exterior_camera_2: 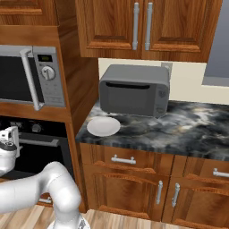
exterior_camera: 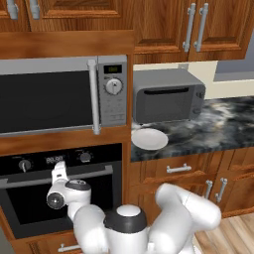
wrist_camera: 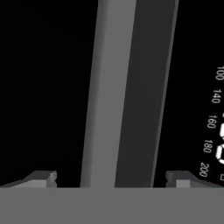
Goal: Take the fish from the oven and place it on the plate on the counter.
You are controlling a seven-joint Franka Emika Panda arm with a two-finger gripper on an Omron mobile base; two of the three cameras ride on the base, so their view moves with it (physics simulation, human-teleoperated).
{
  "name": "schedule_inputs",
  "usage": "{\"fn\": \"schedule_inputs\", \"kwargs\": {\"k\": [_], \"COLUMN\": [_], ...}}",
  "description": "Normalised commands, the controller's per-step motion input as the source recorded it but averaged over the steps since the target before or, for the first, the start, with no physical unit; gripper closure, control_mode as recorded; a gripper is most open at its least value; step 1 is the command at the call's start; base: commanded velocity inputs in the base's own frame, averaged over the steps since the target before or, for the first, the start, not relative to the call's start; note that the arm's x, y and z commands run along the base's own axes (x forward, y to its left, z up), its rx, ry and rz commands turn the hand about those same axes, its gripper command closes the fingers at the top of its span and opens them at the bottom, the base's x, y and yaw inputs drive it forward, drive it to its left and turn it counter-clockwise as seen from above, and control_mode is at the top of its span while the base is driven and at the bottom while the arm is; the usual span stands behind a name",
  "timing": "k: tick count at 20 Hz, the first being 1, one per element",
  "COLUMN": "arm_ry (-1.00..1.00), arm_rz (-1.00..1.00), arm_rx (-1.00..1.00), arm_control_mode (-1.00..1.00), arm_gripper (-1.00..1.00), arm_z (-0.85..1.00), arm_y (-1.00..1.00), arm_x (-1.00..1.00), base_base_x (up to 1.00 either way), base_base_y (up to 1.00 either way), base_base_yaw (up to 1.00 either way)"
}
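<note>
The fish lies somewhere behind the shut black glass door of the oven (exterior_camera: 59, 198), so I cannot see it and the door must come open first. That is why my gripper (wrist_camera: 109, 179) sits right at the oven's silver bar handle (wrist_camera: 118, 92), fingers spread wide with the bar running between them, nothing clamped. The plate (exterior_camera: 149, 138) waits bare on the counter (exterior_camera: 223, 126), up and to the right of the oven.

Glossy white rounded arm (exterior_camera: 183, 208), dark grey joint caps, small grey fingertips (wrist_camera: 43, 178).
</note>
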Motion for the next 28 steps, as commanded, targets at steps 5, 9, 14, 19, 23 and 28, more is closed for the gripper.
{"fn": "schedule_inputs", "kwargs": {"k": [5, 9, 14, 19, 23, 28], "arm_ry": [0.00, -0.06, -0.04, 0.01, 0.04, 0.06], "arm_rz": [0.00, 0.00, 0.00, 0.00, 0.00, 0.00], "arm_rx": [0.00, 0.00, 0.00, 0.00, 0.00, -0.01], "arm_control_mode": [-1.00, -1.00, -1.00, -1.00, -1.00, -1.00], "arm_gripper": [-1.00, -1.00, -1.00, -1.00, -1.00, 1.00], "arm_z": [-0.52, -0.57, -0.13, 0.00, 0.00, 0.00], "arm_y": [0.01, 0.02, 0.04, 0.12, 0.12, 0.09], "arm_x": [0.17, 0.08, 0.19, 0.42, 0.20, 0.04], "base_base_x": [0.00, 0.00, 0.00, 0.00, 0.00, 0.00], "base_base_y": [0.00, 0.00, 0.00, 0.00, 0.00, 0.00], "base_base_yaw": [0.00, 0.00, 0.00, 0.00, 0.00, 0.00]}}
